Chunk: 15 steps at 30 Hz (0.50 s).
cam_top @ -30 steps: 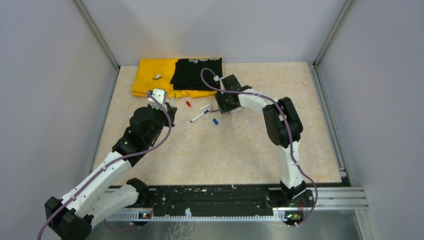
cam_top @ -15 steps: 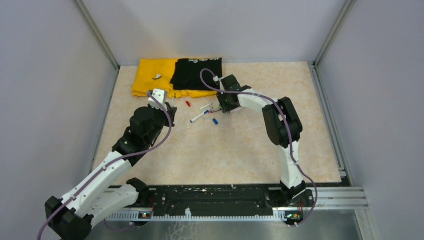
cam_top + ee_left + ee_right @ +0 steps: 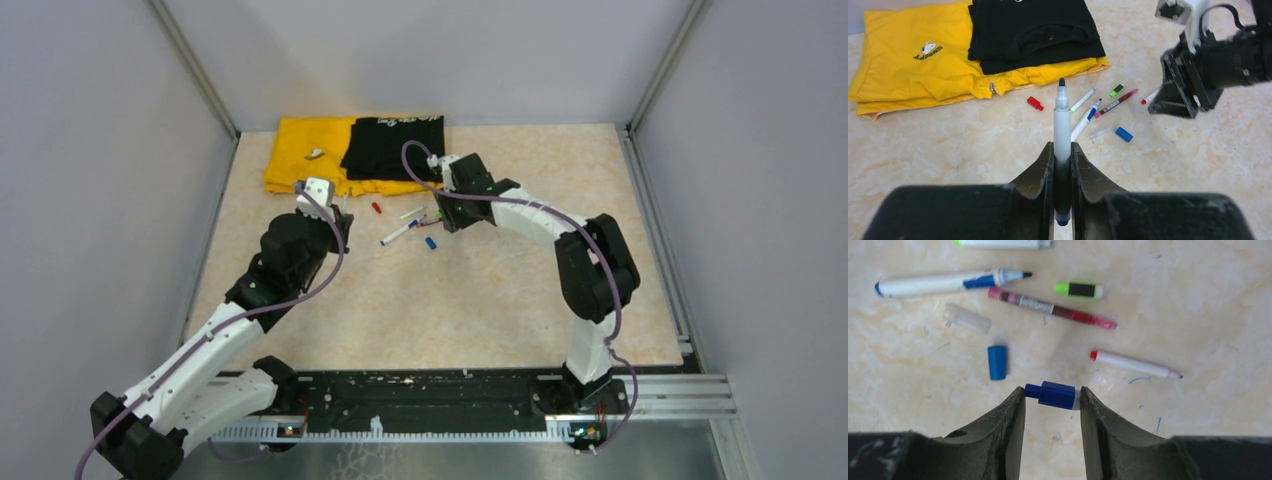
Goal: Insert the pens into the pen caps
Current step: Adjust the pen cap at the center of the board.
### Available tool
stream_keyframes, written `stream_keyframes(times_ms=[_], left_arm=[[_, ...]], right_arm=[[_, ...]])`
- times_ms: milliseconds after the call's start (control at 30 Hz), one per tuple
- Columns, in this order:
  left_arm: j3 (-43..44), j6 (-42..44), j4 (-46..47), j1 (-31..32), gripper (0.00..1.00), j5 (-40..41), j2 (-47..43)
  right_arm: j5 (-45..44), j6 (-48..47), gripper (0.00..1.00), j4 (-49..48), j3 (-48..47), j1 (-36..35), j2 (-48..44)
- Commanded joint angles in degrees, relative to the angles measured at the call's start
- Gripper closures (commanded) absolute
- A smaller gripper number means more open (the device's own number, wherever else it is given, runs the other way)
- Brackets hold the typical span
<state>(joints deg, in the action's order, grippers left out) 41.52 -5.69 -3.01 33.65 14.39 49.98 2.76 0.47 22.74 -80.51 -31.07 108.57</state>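
Note:
My left gripper [image 3: 1062, 147] is shut on a white pen [image 3: 1062, 115], its black tip pointing forward above the table. My right gripper [image 3: 1053, 392] is shut on a dark blue pen cap [image 3: 1055, 394], held endwise between the fingertips just above the table. Under it lie a maroon pen [image 3: 1053, 308], a white pen with a blue band [image 3: 948, 282], a white pen with a red end [image 3: 1133, 364], a smaller blue cap [image 3: 997, 361], a green cap [image 3: 1079, 289] and a clear cap [image 3: 967, 318]. A red cap [image 3: 1035, 103] lies to the left of them.
A folded yellow shirt [image 3: 300, 160] and a black shirt [image 3: 390, 148] lie at the back of the table [image 3: 480, 300]. Grey walls stand on both sides. The left gripper [image 3: 345, 215] and right gripper [image 3: 440, 218] face each other across the pens.
The right arm's elbow has swung out to the right, with its gripper staying over the pens. The left arm has not moved.

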Motion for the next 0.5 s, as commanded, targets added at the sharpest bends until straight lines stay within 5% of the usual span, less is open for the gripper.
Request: stream_keyframes(times_ms=[0,467], left_arm=[[0.82,0.6,0.49,-0.06,1.0,2.23,-0.98],[0.36,0.67,0.98,-0.11,1.0,4.13,-2.44]], right_arm=[[1.65,-2.27,0.61,-0.41,7.31,-3.93,-6.35],[1.15,-4.44,0.54,2.43,18.66,-11.67,-12.03]])
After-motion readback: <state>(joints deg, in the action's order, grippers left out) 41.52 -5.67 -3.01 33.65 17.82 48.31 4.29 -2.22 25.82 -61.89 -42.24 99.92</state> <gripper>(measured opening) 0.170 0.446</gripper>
